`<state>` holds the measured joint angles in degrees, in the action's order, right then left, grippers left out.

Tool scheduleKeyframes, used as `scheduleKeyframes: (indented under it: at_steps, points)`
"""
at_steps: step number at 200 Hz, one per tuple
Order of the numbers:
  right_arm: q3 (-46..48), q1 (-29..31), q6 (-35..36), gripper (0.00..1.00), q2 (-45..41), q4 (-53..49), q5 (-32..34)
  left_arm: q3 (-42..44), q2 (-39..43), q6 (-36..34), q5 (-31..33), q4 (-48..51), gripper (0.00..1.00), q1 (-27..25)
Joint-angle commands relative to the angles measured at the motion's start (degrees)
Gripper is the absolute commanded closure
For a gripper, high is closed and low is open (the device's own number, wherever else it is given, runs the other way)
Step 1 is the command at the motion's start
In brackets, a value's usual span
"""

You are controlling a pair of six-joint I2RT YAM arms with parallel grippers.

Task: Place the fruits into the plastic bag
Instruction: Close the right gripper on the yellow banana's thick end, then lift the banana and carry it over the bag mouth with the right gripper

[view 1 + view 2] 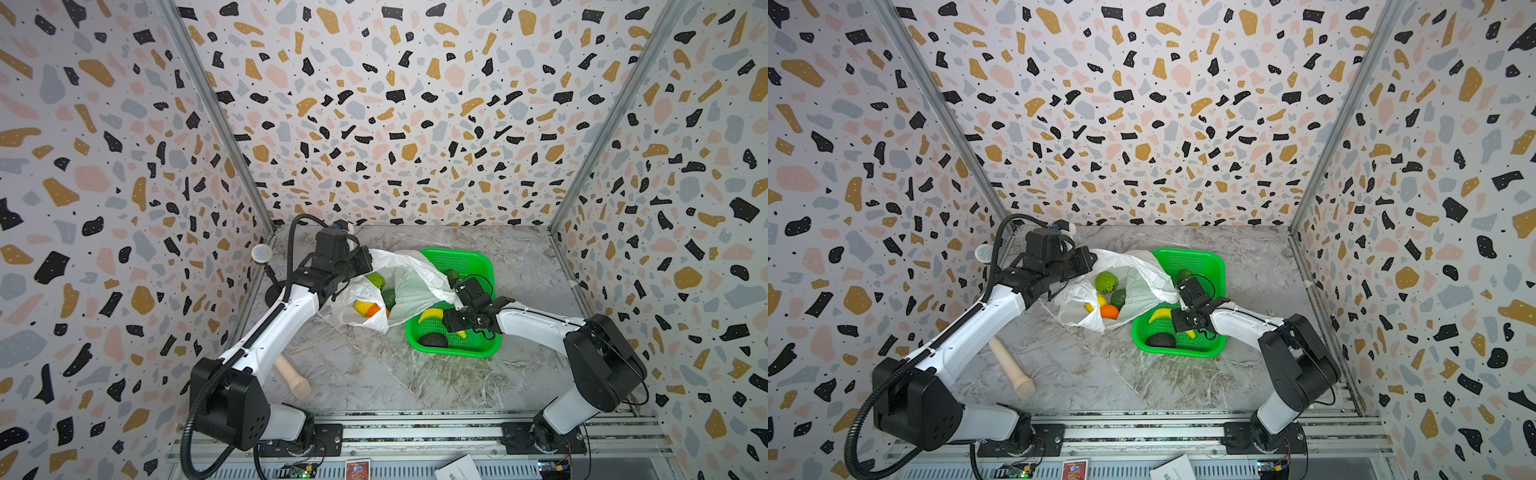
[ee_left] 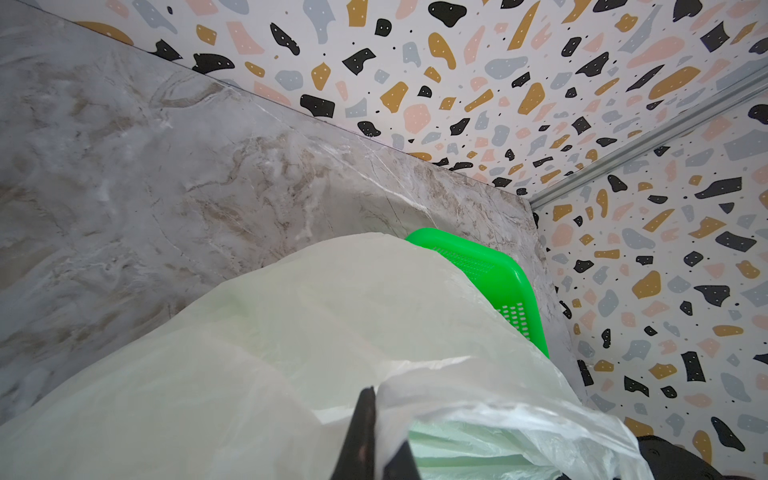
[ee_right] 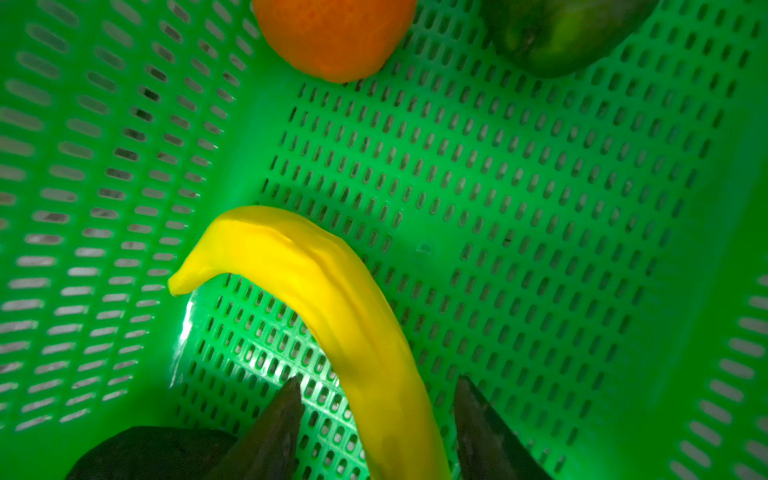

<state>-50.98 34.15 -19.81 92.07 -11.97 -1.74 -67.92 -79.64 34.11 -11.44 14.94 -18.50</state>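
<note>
My left gripper point(image 2: 380, 415) is shut on the rim of the white plastic bag point(image 1: 1142, 274), holding its mouth up beside the green basket point(image 1: 1187, 253). Inside the bag lie a light green bumpy fruit point(image 1: 1106, 281), a dark green avocado point(image 1: 1118, 298), an orange point(image 1: 1109, 311) and a lemon point(image 1: 1100, 299). My right gripper point(image 3: 378, 380) is down in the basket point(image 3: 540, 208), open, one finger on each side of the yellow banana point(image 3: 316, 282) with gaps showing. An orange point(image 3: 332, 37), a green avocado point(image 3: 561, 33) and a blackish avocado point(image 3: 145, 453) also lie in the basket.
A beige peg point(image 1: 293, 376) lies on the marble table by the left arm. A black stand with a pale round top is at the back left corner. Patterned walls close three sides, and the basket sits near the middle of the table.
</note>
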Motion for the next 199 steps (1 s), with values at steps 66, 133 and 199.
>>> scheduleKeyframes:
  at_steps: [66, 133, 199]
  points:
    - [0.89, 0.41, -0.07, 0.56, 2.78, 0.88, 1.22, -0.21, 1.15, -0.33, 0.02, -1.27, 1.00, -0.23]
    - [0.93, 0.27, -0.42, 0.76, -4.29, 0.86, 6.54, -0.45, 1.15, -0.25, 0.08, -1.29, 1.00, -0.24]
    - [2.05, -9.04, -3.03, 0.78, -18.74, -2.56, 11.77, -0.89, 1.02, -0.42, -0.07, -1.23, 1.00, -0.28]
